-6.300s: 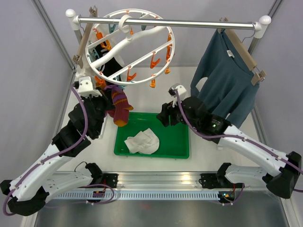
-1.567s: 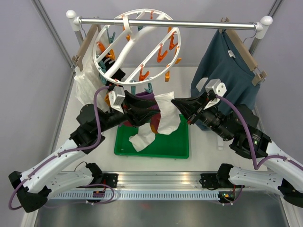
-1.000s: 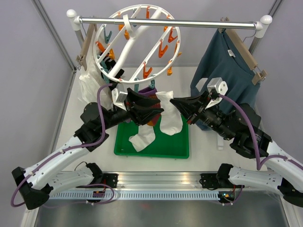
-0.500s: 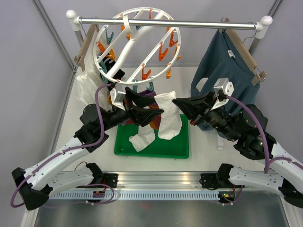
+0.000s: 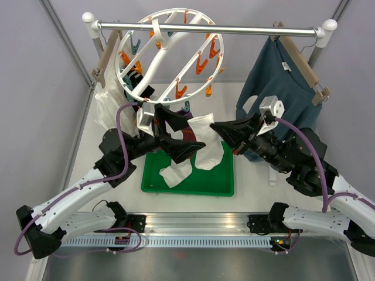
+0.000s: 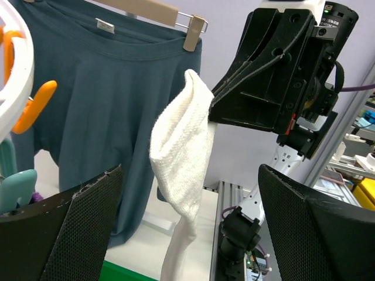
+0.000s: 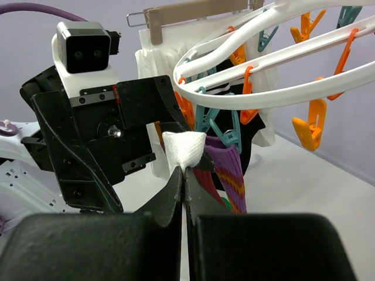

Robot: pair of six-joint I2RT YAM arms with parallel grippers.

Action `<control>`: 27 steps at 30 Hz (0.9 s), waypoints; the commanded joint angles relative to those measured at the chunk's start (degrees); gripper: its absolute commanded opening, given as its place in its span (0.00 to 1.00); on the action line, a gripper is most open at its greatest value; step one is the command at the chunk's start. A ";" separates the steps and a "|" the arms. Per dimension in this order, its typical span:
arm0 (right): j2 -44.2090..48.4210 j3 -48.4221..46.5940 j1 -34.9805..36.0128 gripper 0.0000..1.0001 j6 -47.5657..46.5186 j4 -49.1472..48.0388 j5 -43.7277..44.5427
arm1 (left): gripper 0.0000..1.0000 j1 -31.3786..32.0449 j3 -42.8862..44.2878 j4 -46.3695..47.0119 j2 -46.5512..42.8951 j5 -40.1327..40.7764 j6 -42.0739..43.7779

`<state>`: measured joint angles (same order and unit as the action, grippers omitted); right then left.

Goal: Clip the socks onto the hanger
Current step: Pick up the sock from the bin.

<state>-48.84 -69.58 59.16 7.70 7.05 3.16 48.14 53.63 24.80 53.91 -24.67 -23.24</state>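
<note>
My right gripper (image 5: pixel 214 128) (image 7: pixel 186 170) is shut on the top edge of a white sock (image 5: pixel 206 147) (image 6: pixel 181 146) (image 7: pixel 183 149), which hangs down over the tray. My left gripper (image 5: pixel 186 136) (image 6: pixel 190 175) stands wide open facing that sock, touching nothing. The round white hanger (image 5: pixel 166 50) (image 7: pixel 281 93) hangs tilted from the rail, with orange and teal clips. A maroon-and-orange sock (image 7: pixel 229 170) hangs from a teal clip (image 7: pixel 220 126) just behind the white sock. Another white sock (image 5: pixel 176 172) lies in the tray.
A green tray (image 5: pixel 217 181) sits on the table under both grippers. A teal-blue shirt (image 5: pixel 281 88) (image 6: pixel 88 117) hangs on a wooden hanger at the right. A white sheer garment (image 5: pixel 108 108) hangs at the left of the metal rail (image 5: pixel 234 27).
My left gripper's jaws have spread from shut to wide open. The right gripper now pinches the white sock and has risen. The hanger ring barely moved.
</note>
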 commanded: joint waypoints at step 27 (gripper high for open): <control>-0.55 -0.64 0.35 0.08 1.79 -3.62 -0.53 | 0.02 0.02 1.92 11.33 3.57 -5.04 -5.93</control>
<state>-49.82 -69.80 59.16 9.21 4.91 1.34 48.12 53.82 32.01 57.39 -28.91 -28.08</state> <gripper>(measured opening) 0.061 0.033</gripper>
